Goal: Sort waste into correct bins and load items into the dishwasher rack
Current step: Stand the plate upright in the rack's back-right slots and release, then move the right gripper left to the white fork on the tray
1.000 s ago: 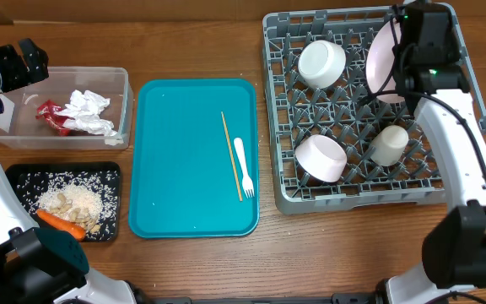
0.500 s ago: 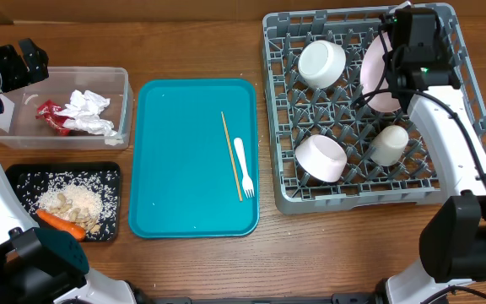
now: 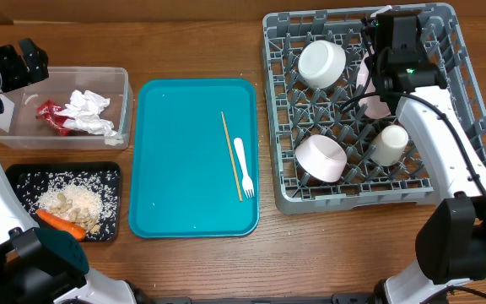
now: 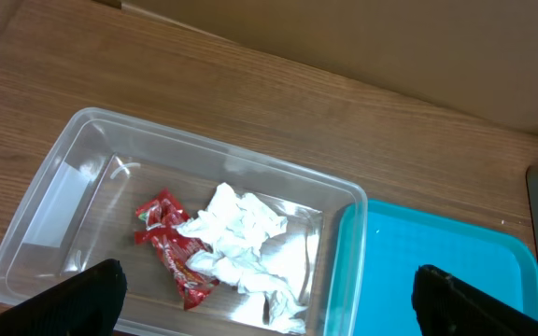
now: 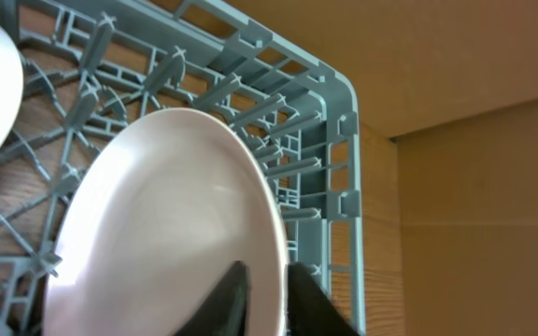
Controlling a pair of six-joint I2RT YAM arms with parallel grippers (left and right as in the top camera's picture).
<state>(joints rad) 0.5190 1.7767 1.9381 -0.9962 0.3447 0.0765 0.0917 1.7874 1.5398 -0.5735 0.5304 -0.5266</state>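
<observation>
Straddling plate (image 5: 166,233) rim in rack (image 5: 339,103), right end effector (image 5: 264,285), grip unclear, left end effector (image 4: 274,301) spread wide

Table (image 3: 192,42): mid-brown, streaked wood grain.
Dishwasher rack (image 3: 445,181), 2 o'clock: grey, lattice-patterned floor.
Plate (image 5: 176,233): white with a faint pink cast.
White bowl (image 3: 321,62), rack's 11 o'clock: plain white.
Pinkish bowl (image 3: 321,158), rack's 7 o'clock: white tinged pink.
Cup (image 3: 389,144): off-white.
Serving tray (image 3: 184,160), centre: plain teal.
Fork (image 3: 242,165): white.
Stick (image 3: 230,154): pale wood.
Tub (image 4: 63,177), 10 o'clock: clear, colourless.
Wrapper (image 4: 171,247): red with silver glints.
Napkins (image 4: 241,233): white.
Black tray (image 3: 17,179), 8 o'clock: black.
Rice (image 3: 57,181): white speckle.
Crumbs (image 3: 70,203): beige.
Carrot (image 3: 57,221): orange.
</observation>
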